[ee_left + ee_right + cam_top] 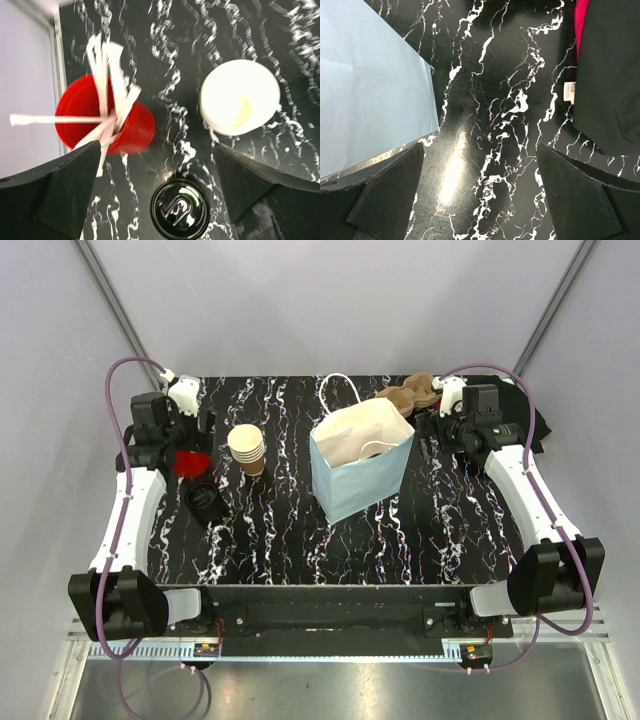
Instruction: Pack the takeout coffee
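**Take the lid level, probably first**

Lower the left fingers (55, 195), spread wide and holding nothing, straight over the black lid (180, 210). Close evenly on its rim. Steer clear of the red cup (107, 120) of straws (107, 75) on the left. Then press it onto the tan cup (240, 97), upright on the worktop (225, 20) just beyond. Park the right fingers (380, 200), equally open and empty, beside the blue bag (370, 75).

Top view is bright & even, lit from overhead, w/ hardly any shadow on the dark table (440, 530). My left wrist cam is motion-blurred: red cup (137, 131) smeared, cup stack (240, 97) blown out white, glare on the lid (180, 209). Right cam's sharper, w/ a glare patch on the tabletop.
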